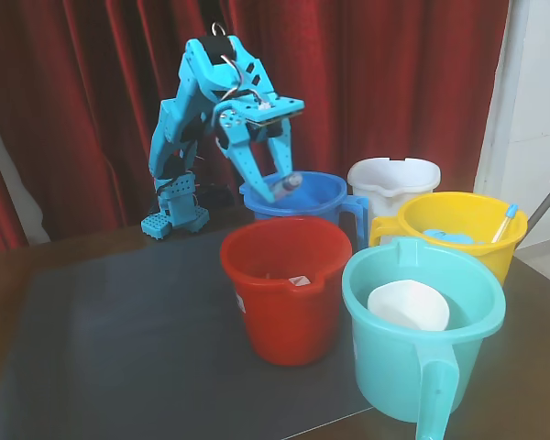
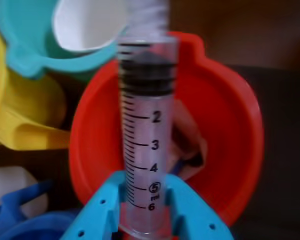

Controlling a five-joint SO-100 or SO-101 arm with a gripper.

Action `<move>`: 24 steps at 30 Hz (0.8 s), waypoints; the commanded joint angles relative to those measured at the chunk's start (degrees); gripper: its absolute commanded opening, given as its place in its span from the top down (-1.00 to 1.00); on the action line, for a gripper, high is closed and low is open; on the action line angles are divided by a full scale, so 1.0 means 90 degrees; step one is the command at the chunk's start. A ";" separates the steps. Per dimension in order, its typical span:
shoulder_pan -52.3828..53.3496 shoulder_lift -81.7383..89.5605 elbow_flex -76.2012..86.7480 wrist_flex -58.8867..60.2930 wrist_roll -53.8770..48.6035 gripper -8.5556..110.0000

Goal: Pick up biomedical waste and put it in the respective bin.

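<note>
My blue gripper point(image 1: 280, 186) hangs over the rim of the medium-blue bin point(image 1: 325, 188) at the back of the table, shut on the biomedical waste, a clear syringe point(image 1: 286, 185). In the wrist view the syringe point(image 2: 145, 125) fills the centre. Its dark plunger tip sits near the top and its printed scale runs down into the gripper point(image 2: 145, 205), whose fingers point(image 2: 100, 212) clamp the lower barrel. A sliver of the blue bin point(image 2: 35, 227) shows at the bottom left of that view.
A red bucket point(image 1: 284, 293) with scraps inside stands in front of the blue bin. A teal bucket point(image 1: 422, 367) holding a white cup point(image 1: 408, 305) is nearest the camera. A yellow bucket point(image 1: 458, 229) with a dropper point(image 1: 505, 220) and a white bucket point(image 1: 394, 179) stand at the right.
</note>
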 commanded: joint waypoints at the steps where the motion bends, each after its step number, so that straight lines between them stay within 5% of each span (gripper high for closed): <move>1: 0.0098 0.0166 -0.0254 0.1924 -0.0146 0.86; 24: 0.0010 0.0146 -0.0254 0.1885 -0.0371 0.62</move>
